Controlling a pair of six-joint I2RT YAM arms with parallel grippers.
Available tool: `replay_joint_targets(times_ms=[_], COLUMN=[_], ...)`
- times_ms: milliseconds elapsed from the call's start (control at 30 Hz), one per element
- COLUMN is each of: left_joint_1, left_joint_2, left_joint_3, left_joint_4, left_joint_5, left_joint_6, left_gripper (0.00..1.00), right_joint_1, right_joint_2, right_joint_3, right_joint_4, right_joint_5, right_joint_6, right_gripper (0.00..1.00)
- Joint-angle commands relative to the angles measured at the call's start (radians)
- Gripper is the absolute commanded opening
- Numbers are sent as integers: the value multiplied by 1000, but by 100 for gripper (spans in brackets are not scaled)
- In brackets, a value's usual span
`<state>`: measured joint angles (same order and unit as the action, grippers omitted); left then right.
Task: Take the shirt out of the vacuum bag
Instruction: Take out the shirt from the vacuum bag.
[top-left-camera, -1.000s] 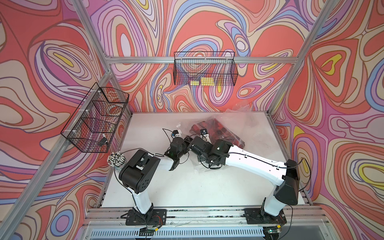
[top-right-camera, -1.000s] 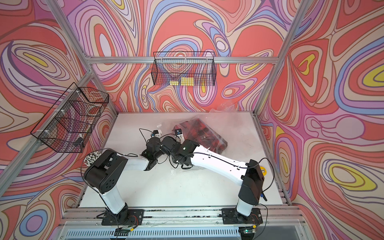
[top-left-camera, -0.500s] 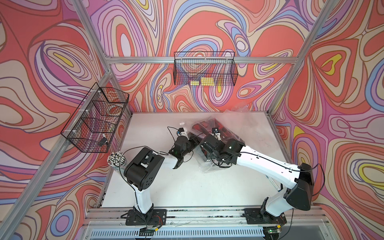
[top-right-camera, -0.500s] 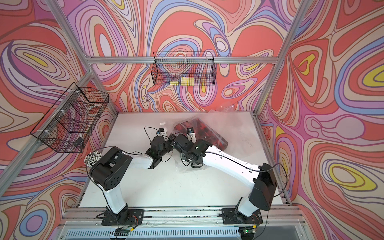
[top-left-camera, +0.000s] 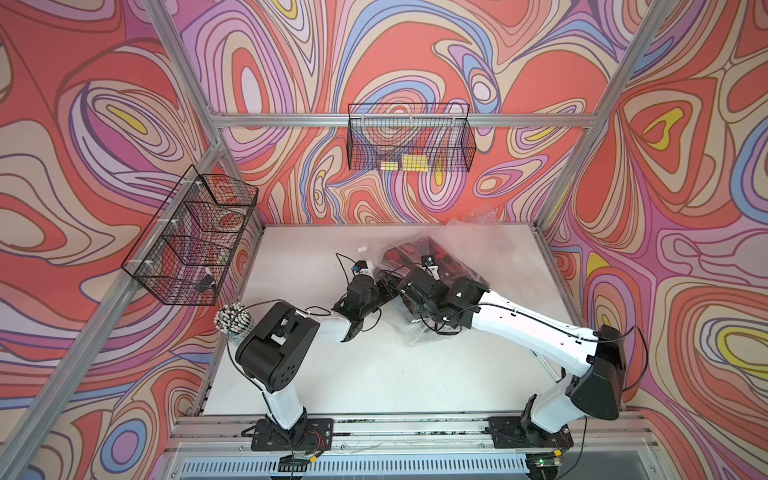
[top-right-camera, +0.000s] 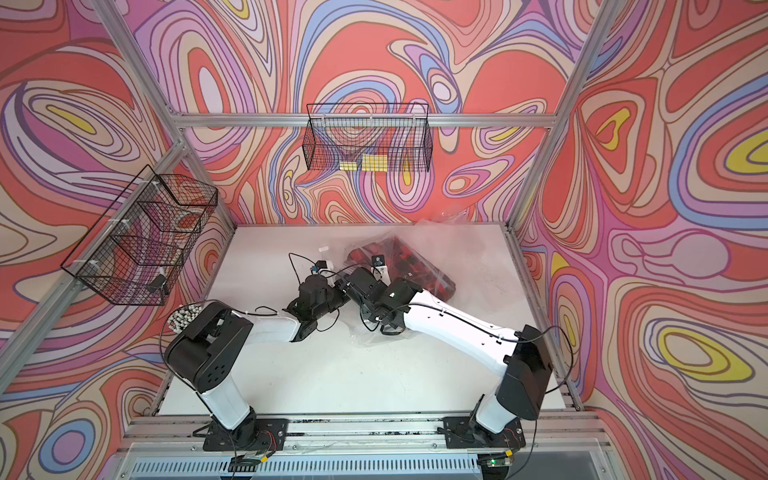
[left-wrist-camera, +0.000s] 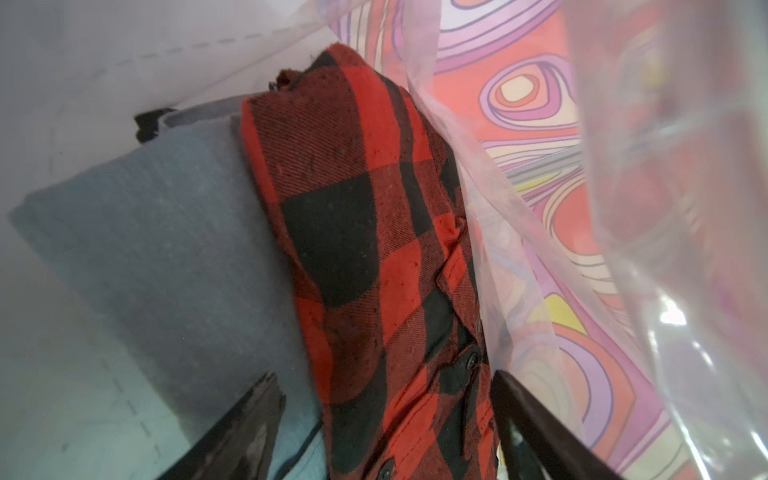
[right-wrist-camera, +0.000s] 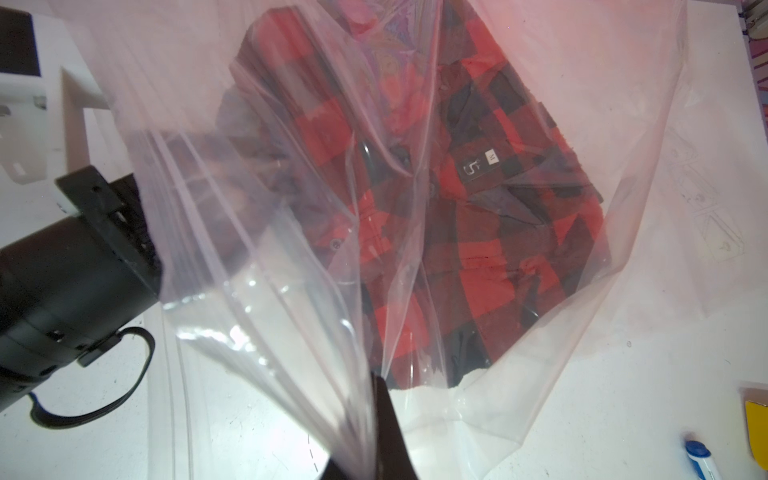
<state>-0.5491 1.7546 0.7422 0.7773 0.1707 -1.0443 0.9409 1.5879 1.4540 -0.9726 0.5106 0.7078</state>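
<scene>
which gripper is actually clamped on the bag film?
The right gripper: shut on a gathered fold of the vacuum bag. The left gripper is open instead, its jaws on either side of the plaid shirt inside the bag.

shirt (top-left-camera: 399, 257) inside vacuum bag (top-left-camera: 490, 245), bag on desk (top-left-camera: 374, 374) toward the back, left fingers (left-wrist-camera: 249, 432) inside bag flanking shirt's edge, wire basket (top-left-camera: 409, 141) on back wall

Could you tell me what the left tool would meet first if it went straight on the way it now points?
Most likely the plaid shirt: in the left wrist view it lies straight ahead, between the open fingers of the left tool, inside the vacuum bag. How far ahead is unclear.
</scene>
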Motion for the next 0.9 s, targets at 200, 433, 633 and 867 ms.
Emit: replay_joint_targets(times_ms=[200, 433, 633, 867], left_joint_1=[-6, -6, -6, -6], left_joint_2=[43, 104, 150, 140], left_joint_3=[47, 86, 124, 94], left_joint_4=[-46, -5, 54, 193], left_joint_5=[-46, -43, -33, -9], left_joint_6=[24, 4, -15, -21], left_gripper=[82, 81, 78, 76], right_joint_1=[-7, -7, -7, -7], right_joint_2=[-22, -28, -40, -45], right_joint_3=[9, 2, -12, -43], right_joint_4=[-21, -14, -5, 19], right_joint_5=[21, 11, 3, -7], right_joint_6=[-3, 4, 3, -3], right_gripper=[0, 0, 0, 0])
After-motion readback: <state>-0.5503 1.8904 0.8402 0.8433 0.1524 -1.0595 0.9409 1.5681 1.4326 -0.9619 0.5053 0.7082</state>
